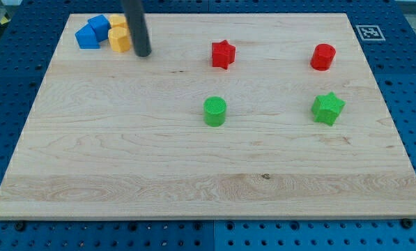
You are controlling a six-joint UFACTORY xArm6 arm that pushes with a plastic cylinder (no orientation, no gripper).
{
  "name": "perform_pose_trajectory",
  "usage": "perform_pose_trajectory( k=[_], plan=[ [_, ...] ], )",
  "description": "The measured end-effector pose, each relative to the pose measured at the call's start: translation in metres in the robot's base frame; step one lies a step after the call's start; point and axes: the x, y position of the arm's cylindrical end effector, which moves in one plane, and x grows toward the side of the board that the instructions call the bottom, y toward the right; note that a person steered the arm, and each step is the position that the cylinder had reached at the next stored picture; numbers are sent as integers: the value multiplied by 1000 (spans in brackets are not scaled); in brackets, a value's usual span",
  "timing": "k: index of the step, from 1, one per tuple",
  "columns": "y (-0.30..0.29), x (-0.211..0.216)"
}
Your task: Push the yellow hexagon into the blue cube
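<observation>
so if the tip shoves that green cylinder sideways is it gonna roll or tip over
The green cylinder stands on its flat end on the wooden board, so it would probably slide rather than roll. It looks squat, about as wide as tall, so tipping seems unlikely. Its curved side could let my tip slip off an off-centre push.

Surface point(124, 160): pale wood grain. Blocks: blue cube point(99, 25), blue block point(86, 37), yellow hexagon point(120, 40), red star point(222, 54), red cylinder point(323, 56), green cylinder point(214, 111), green star point(327, 108). Rod: dark.

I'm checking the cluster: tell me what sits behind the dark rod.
Behind my tip nothing shows but the wooden board. Higher up, the rod covers part of a yellow block, just behind the yellow hexagon.
</observation>
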Motion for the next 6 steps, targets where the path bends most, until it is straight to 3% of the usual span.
perform_pose_trajectory(
  k=[3,6],
  plan=[
    [-31,17],
    [-45,-6]
  ],
)
